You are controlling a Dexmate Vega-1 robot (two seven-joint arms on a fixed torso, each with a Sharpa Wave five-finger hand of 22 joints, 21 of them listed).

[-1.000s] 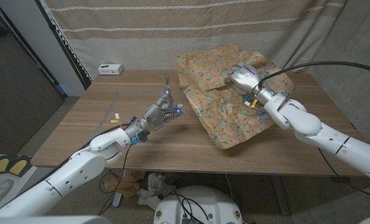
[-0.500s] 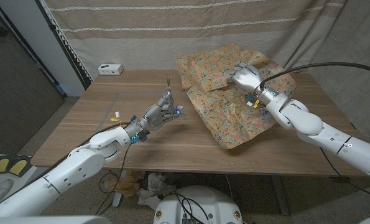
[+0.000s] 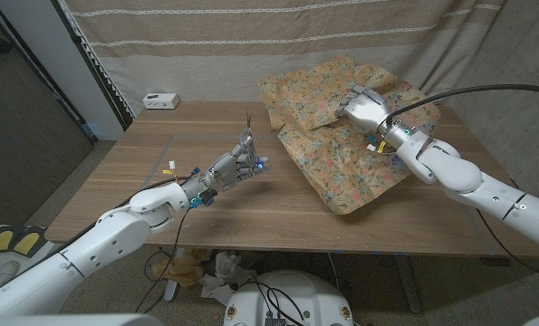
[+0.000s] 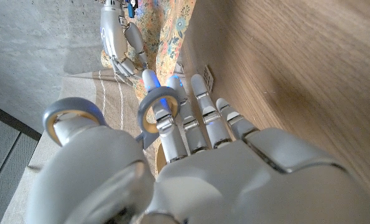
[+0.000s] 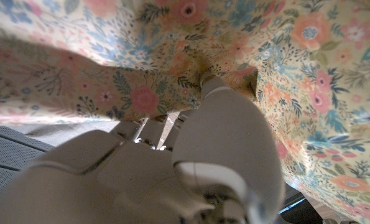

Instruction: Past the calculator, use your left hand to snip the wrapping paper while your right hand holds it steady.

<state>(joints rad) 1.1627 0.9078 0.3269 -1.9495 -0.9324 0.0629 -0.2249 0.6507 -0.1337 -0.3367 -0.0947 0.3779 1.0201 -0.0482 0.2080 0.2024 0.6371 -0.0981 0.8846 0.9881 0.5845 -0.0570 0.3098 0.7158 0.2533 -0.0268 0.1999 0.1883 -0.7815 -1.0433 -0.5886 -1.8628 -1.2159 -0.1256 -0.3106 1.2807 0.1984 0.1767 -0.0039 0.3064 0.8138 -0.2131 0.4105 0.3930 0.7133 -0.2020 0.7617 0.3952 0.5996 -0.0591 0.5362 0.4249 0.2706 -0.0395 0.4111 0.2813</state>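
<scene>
The floral wrapping paper (image 3: 341,167) lies crumpled over the table's far right part, one corner pointing toward the front edge. My right hand (image 3: 364,110) grips a raised fold of it near the back; up close, the paper (image 5: 296,62) wraps around that hand (image 5: 191,162). My left hand (image 3: 233,166) hovers above the table's middle, left of the paper and apart from it. It holds scissors (image 3: 247,134) with blades pointing up. Fingers sit through the grey-blue scissor loops (image 4: 155,115), with the paper (image 4: 169,31) and right hand (image 4: 116,43) beyond.
A small white device (image 3: 161,100) sits at the far left corner of the wooden table (image 3: 142,213). Small yellow-tagged bits (image 3: 169,170) lie near my left forearm. A striped curtain hangs behind the table.
My right hand has moved right and back, dragging the wrapping paper with it and lifting its fold. The left hand with the scissors has hardly shifted.
</scene>
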